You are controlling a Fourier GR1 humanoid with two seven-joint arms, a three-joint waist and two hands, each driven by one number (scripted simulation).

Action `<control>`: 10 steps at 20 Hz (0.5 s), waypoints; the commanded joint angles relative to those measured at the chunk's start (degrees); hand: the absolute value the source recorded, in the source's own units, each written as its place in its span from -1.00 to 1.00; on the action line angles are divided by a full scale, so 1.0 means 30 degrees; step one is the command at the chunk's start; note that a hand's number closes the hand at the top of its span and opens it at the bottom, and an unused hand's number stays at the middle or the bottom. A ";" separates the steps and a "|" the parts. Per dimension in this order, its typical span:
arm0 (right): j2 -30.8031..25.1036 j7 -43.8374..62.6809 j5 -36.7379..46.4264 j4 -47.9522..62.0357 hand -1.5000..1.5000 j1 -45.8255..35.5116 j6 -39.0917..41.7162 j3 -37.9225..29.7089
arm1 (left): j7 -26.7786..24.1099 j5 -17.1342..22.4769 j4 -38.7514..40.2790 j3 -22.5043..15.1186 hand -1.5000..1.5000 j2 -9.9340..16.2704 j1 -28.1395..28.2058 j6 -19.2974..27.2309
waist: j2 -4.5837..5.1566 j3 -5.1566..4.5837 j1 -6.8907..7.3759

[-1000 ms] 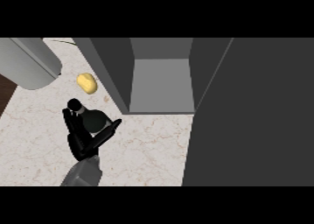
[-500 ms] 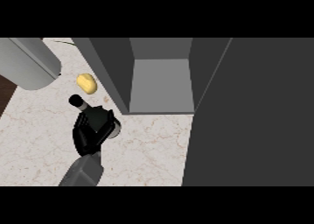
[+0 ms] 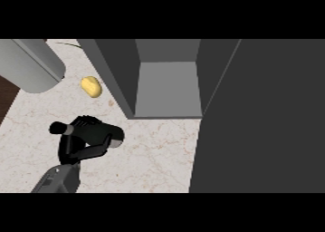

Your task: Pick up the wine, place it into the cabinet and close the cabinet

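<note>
The wine (image 3: pixel 91 130) is a dark bottle lying almost sideways in the robot's one visible hand (image 3: pixel 81 147), which comes in from the lower left. The picture alone does not make sure which hand it is, and no other hand shows. The hand's black fingers are curled round the fat middle of the bottle, with the thin neck poking out to the left and the flat bottom pointing right, toward the cabinet. A wine bottle is probably heavy for its size, hard and smooth, so it could slip, and it could break if it bumps something. The fat middle looks like the best place to hold it. The cabinet (image 3: pixel 168 86) stands up and to the right of the hand, not touching it. It is open, and the grey space inside shows nothing in it. Its big dark door (image 3: pixel 265 118) hangs open far to the right of the hand. A small yellow lump (image 3: pixel 91 86), maybe food, lies on the counter (image 3: pixel 145 154) just above the hand. A grey round thing (image 3: pixel 27 63) sits up and to the left.
</note>
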 commanded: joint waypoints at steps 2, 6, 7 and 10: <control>-0.0151 0.1189 -0.1328 -0.0941 -1.00 -0.0938 -0.0255 -0.1036 | 0.0919 -0.0098 -0.1011 -0.0204 1.00 0.2893 0.0779 -0.4250 | 0.0130 -0.0057 0.0105; 0.0334 0.0650 -0.0262 -0.1693 -1.00 0.0631 -0.0205 0.0462 | 0.0385 -0.0931 -0.4670 0.0009 1.00 0.3277 0.2840 -0.2322 | 0.0081 -0.0041 0.0184; 0.0003 0.0479 -0.0501 -0.1544 -1.00 0.0435 0.0022 -0.0156 | -0.0408 -0.1541 -0.5266 -0.0265 1.00 0.2383 0.2863 -0.1039 | 0.0082 -0.0039 0.0170; -0.0177 0.1422 -0.0872 -0.2314 -1.00 0.0733 0.0091 -0.0064 | 0.1236 -0.0905 -0.8359 0.0148 1.00 0.2957 0.3520 -0.1172 | 0.0065 -0.0038 0.0177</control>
